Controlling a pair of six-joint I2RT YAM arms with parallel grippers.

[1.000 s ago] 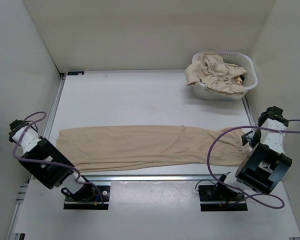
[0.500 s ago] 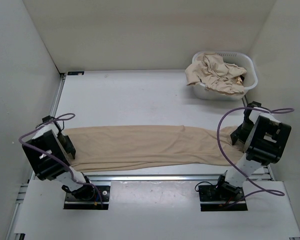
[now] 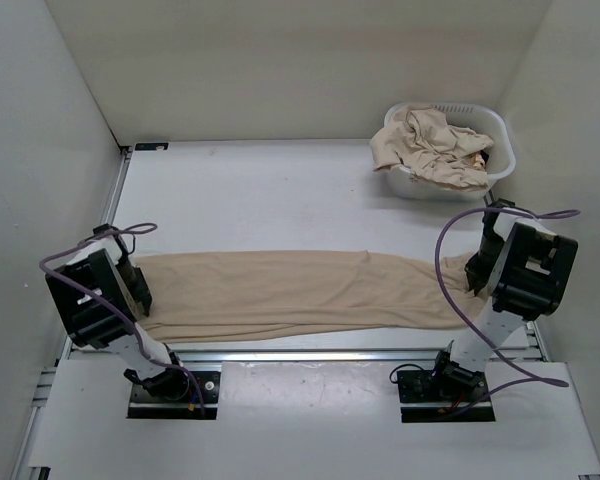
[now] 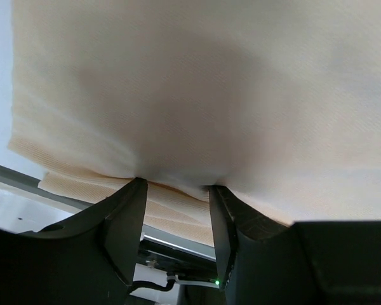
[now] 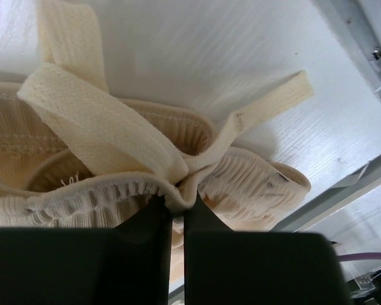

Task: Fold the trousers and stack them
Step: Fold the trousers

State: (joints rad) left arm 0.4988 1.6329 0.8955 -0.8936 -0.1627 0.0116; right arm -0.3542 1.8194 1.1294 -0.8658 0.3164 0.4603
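Note:
One pair of beige trousers [image 3: 280, 290] lies flat across the table, legs to the left and waist to the right. My left gripper [image 3: 140, 290] is down at the leg ends. In the left wrist view its jaws [image 4: 176, 185] stand open, tips against the cloth [image 4: 209, 95], with the hem lying between them. My right gripper [image 3: 475, 272] is at the waist end. In the right wrist view it [image 5: 178, 203] is shut on the gathered waistband [image 5: 101, 190], with the flat drawstring [image 5: 95, 127] looped just above.
A white plastic basket [image 3: 502, 150] at the back right holds more crumpled beige trousers [image 3: 430, 145]. A metal rail [image 3: 310, 352] runs along the table's near edge, just in front of the spread cloth. Purple cables loop off both arms.
Both arms have swung in from the table's outer sides to the two ends of the trousers. The right gripper has gone from open to shut on the waistband.

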